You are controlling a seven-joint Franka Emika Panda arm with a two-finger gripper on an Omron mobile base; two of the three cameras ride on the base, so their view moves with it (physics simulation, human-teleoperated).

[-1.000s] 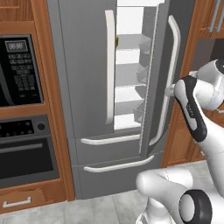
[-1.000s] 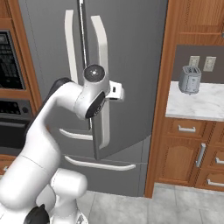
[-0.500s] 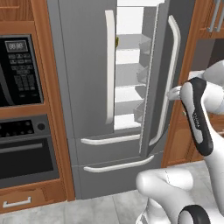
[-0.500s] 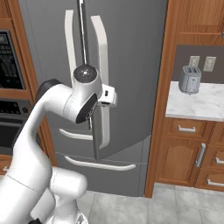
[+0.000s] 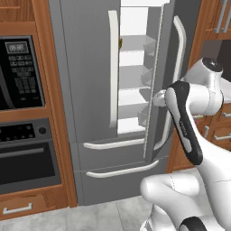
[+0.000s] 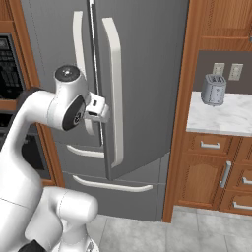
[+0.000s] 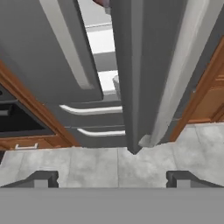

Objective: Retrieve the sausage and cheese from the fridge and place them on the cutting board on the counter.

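Lets go of the handle [image 5: 178, 67] at last; a second ago clamped tight on it, now opened up with the jaws spread wide and nothing between them; in the hand view, shows the gripper [image 7: 113, 178] backed off from the right door [image 7: 144, 65], finger tips [image 7: 41, 177] well apart over grey floor [image 7: 87, 164]; in the right base view, sits with the gripper [image 6: 98, 111] just beside the handle's inner edge, no longer wrapped around it.

Leaves the fridge [image 5: 85, 67] with that right door ajar and the left door [image 5: 90, 90] shut; reveals white shelves [image 5: 131, 97] and door bins [image 5: 147, 79] through the gap; catches a sliver of yellow at the left door's edge [image 5: 120, 43], quite possibly the cheese, up on a high shelf; catches a reddish scrap at the very top of the hand view [image 7: 101, 2], maybe the sausage, too cropped to call.

Means the door-pulling step looks finished, or close to it; puts the task early on, nothing fetched yet, both foods apparently inside the fridge; looks a narrow opening for an arm this bulky, so may call for a wider swing of the door before reaching in; risks clipping the door edge or the bins otherwise.
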